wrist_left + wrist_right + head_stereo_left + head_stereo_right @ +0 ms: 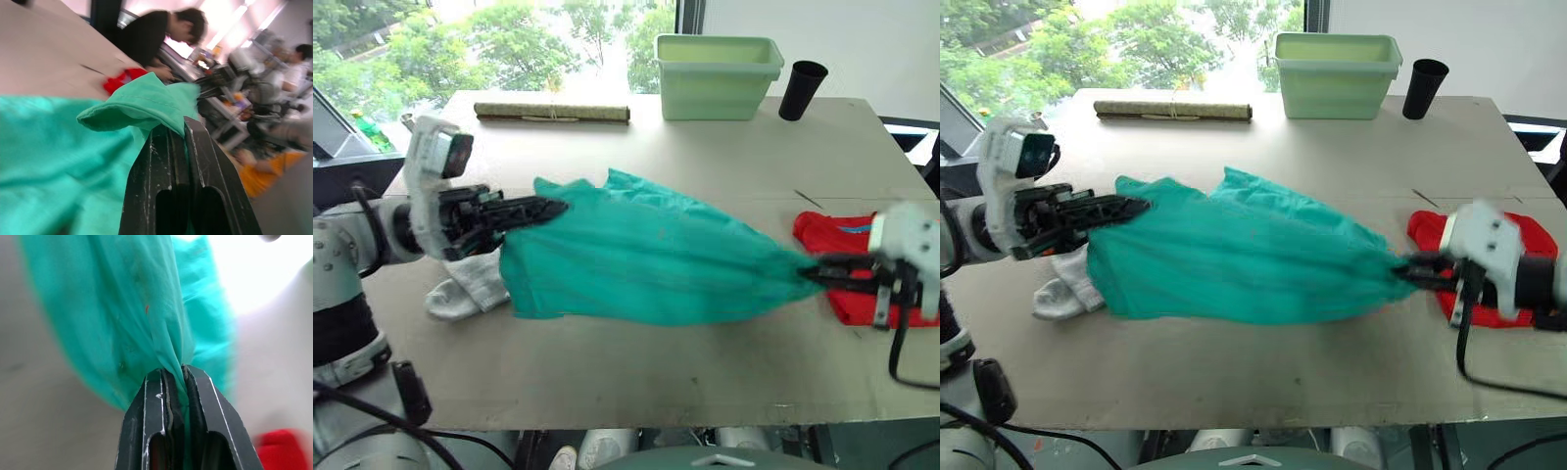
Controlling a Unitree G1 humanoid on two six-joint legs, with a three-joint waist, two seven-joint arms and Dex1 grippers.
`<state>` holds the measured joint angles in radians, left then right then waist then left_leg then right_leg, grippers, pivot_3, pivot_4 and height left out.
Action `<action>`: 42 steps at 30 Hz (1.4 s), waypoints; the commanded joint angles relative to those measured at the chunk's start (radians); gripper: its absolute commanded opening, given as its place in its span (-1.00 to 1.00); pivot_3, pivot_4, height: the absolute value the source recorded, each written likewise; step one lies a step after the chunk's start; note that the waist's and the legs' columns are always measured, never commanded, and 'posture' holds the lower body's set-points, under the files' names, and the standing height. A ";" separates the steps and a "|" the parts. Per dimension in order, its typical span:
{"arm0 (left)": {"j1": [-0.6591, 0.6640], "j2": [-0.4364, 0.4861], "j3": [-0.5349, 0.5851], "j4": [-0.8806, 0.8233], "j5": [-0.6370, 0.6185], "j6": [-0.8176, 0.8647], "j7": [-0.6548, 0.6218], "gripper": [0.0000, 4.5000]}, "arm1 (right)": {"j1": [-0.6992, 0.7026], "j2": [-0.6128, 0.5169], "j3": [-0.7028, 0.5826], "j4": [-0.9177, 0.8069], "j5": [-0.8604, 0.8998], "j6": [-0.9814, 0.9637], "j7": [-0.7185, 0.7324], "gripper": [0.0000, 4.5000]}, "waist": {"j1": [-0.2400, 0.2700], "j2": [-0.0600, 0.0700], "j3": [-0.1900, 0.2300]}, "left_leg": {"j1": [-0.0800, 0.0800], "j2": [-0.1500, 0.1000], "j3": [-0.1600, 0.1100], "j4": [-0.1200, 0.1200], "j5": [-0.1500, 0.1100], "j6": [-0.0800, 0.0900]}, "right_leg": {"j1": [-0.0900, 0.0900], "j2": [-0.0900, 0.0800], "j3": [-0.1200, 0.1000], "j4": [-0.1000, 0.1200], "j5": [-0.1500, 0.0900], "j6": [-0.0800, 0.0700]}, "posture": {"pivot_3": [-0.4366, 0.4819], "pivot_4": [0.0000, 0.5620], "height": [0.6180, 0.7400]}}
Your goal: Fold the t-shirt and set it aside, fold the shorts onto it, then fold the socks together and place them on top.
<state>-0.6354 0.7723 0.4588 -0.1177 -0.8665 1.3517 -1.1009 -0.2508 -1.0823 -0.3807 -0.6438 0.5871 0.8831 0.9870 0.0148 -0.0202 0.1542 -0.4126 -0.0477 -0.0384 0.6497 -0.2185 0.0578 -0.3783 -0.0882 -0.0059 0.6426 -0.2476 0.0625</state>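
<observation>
The teal shorts (pixel 646 255) hang stretched across the middle of the table, held up at both ends. My left gripper (pixel 553 207) is shut on the left edge of the shorts (pixel 142 105). My right gripper (pixel 813 271) is shut on the right end of the shorts (pixel 161 323). The red t-shirt (pixel 832 240) lies folded at the table's right side, partly behind my right gripper. A light grey sock (pixel 470 289) lies on the table under the shorts' left end, just below my left gripper.
A pale green bin (pixel 717 75) and a black cup (pixel 801 90) stand at the table's far edge. A long rolled mat (pixel 552 113) lies at the far left. People (pixel 156 36) work at benches beyond the table.
</observation>
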 commanded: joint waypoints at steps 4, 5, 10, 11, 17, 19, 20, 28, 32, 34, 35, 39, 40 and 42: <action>-0.421 -0.235 -0.158 0.550 0.416 -0.741 0.410 -0.99 | -0.634 0.253 0.530 0.684 -0.470 -0.333 -0.203 -1.00 | -0.001 -0.006 0.000 | -0.003 -0.003 0.003 0.000 0.006 -0.005 | -0.004 0.002 0.000 0.000 0.005 -0.002 | -0.05 -0.47 0.85; -0.485 -0.240 -0.149 0.634 0.434 -0.825 0.429 -0.99 | -0.711 0.287 0.544 0.799 -0.506 -0.404 -0.226 -1.00 | -0.002 -0.006 0.000 | -0.004 -0.003 0.003 -0.002 0.010 -0.005 | -0.005 0.003 -0.001 -0.001 0.007 0.001 | -0.05 -0.47 0.85; -0.753 -0.162 -0.103 0.913 0.445 -1.116 0.373 -0.99 | -1.076 0.374 0.549 1.230 -0.615 -0.777 -0.318 -1.00 | -0.034 -0.006 -0.001 | -0.035 -0.004 0.004 -0.003 0.011 -0.006 | -0.043 0.004 0.000 0.009 0.008 0.004 | -0.05 -0.47 0.85; -0.768 -0.146 -0.096 0.914 0.430 -1.117 0.336 -0.99 | -1.108 0.375 0.539 1.270 -0.621 -0.839 -0.325 -1.00 | -0.042 -0.006 -0.001 | -0.037 -0.007 0.002 -0.005 0.011 -0.006 | -0.049 0.002 -0.005 0.018 0.008 0.004 | -0.05 -0.47 0.85; -0.548 -0.023 -0.069 0.513 0.235 -0.804 0.172 -0.99 | -1.029 0.349 0.450 1.123 -0.546 -0.880 -0.251 -1.00 | -0.084 -0.005 -0.004 | -0.033 -0.013 -0.020 -0.019 0.009 -0.006 | -0.049 -0.002 -0.013 0.018 0.008 0.004 | -0.05 -0.47 0.85; -0.438 0.001 -0.057 0.368 0.173 -0.712 0.166 -0.99 | -0.935 0.324 0.443 1.011 -0.534 -0.873 -0.210 -1.00 | -0.082 -0.003 -0.003 | -0.031 -0.013 -0.024 -0.016 0.009 -0.007 | -0.042 -0.001 -0.011 0.015 0.008 0.003 | -0.05 -0.47 0.85; -0.328 0.011 -0.026 0.242 0.103 -0.621 0.184 -0.99 | -0.817 0.317 0.416 0.876 -0.484 -0.789 -0.199 -1.00 | -0.080 -0.002 -0.001 | -0.030 -0.014 -0.024 -0.015 0.010 -0.008 | -0.039 0.000 -0.010 0.012 0.008 0.003 | -0.05 -0.47 0.85; 0.648 -0.035 0.071 -0.437 -0.005 -0.491 0.185 -0.99 | 0.085 0.266 0.333 0.247 -0.405 -0.545 -0.194 -1.00 | -0.040 0.005 -0.004 | -0.010 -0.009 -0.018 -0.014 0.010 -0.006 | -0.016 -0.001 0.001 -0.001 0.007 0.002 | -0.05 -0.47 0.85; 0.980 -0.056 0.051 -0.525 0.035 -0.586 0.085 -0.99 | 0.358 0.211 0.270 0.125 -0.390 -0.515 -0.138 -1.00 | -0.018 0.009 -0.003 | -0.003 -0.006 -0.014 -0.014 0.009 -0.006 | -0.012 0.001 0.003 0.001 0.002 -0.004 | -0.05 -0.47 0.85; 1.065 -0.041 0.086 -0.531 -0.013 -0.573 0.045 -0.99 | 0.445 0.186 0.206 0.041 -0.303 -0.451 -0.093 -1.00 | -0.013 0.010 -0.004 | -0.001 -0.005 -0.011 -0.014 0.006 -0.009 | -0.011 0.000 0.004 0.000 0.002 -0.005 | -0.05 -0.47 0.85; 1.080 -0.029 0.104 -0.533 -0.043 -0.564 0.037 -0.99 | 0.472 0.182 0.171 0.010 -0.263 -0.420 -0.083 -1.00 | -0.007 0.009 -0.004 | -0.001 -0.005 -0.011 -0.013 0.006 -0.010 | -0.010 0.000 0.003 0.000 0.002 -0.005 | -0.05 -0.47 0.85; 0.907 0.017 0.136 -0.452 -0.233 -0.482 0.143 -0.99 | 0.425 0.166 0.090 -0.045 -0.104 -0.282 -0.074 -1.00 | 0.007 0.008 -0.005 | -0.002 -0.002 -0.012 -0.011 0.006 -0.010 | -0.009 0.001 0.000 0.000 0.001 -0.004 | -0.05 -0.47 0.85; 0.784 0.025 0.108 -0.395 -0.236 -0.479 0.196 -0.99 | 0.338 0.157 0.106 -0.014 -0.088 -0.237 -0.096 -1.00 | 0.008 0.008 -0.005 | -0.002 -0.002 -0.012 -0.011 0.006 -0.010 | -0.009 0.001 -0.001 0.000 0.001 -0.004 | -0.05 -0.47 0.85; 0.600 0.037 0.048 -0.312 -0.200 -0.485 0.264 -0.99 | 0.205 0.140 0.148 0.040 -0.084 -0.168 -0.124 -1.00 | 0.007 0.007 -0.004 | -0.003 -0.002 -0.014 -0.007 0.006 -0.009 | -0.008 0.002 -0.003 0.000 0.002 -0.004 | -0.05 -0.47 0.85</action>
<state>0.0360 0.7885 0.5318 -0.4749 -1.0685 0.8737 -0.8914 0.0132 -0.9167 -0.2303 -0.6319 0.4896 0.6604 0.8923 0.0214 -0.0128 0.1501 -0.4153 -0.0503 -0.0527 0.6426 -0.2115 0.0496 -0.3866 -0.0861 -0.0093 0.6428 -0.2454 0.0579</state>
